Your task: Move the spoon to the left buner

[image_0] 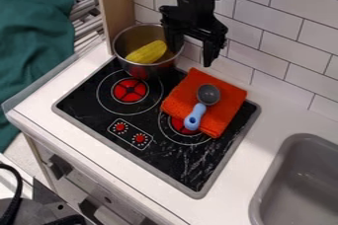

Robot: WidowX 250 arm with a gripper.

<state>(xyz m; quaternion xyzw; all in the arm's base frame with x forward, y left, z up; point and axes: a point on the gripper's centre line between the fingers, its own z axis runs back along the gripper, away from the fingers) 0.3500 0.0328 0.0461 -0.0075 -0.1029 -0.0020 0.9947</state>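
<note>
The black gripper hangs at the back of the stove, open, its two fingers well apart, one over the pot's right rim and one beside the wall tiles. Below and slightly right of it, the spoon with a light blue handle and grey bowl lies on a folded orange cloth. Its bowl points toward the back and its handle toward the stove's front. The cloth partly covers the right burner. The left burner is a red disc inside white rings, with nothing on its disc.
A metal pot holding a yellow corn cob stands at the back left of the stove, just behind the left burner. Red knobs are near the front. A grey sink is at right; a wooden post rises behind the pot.
</note>
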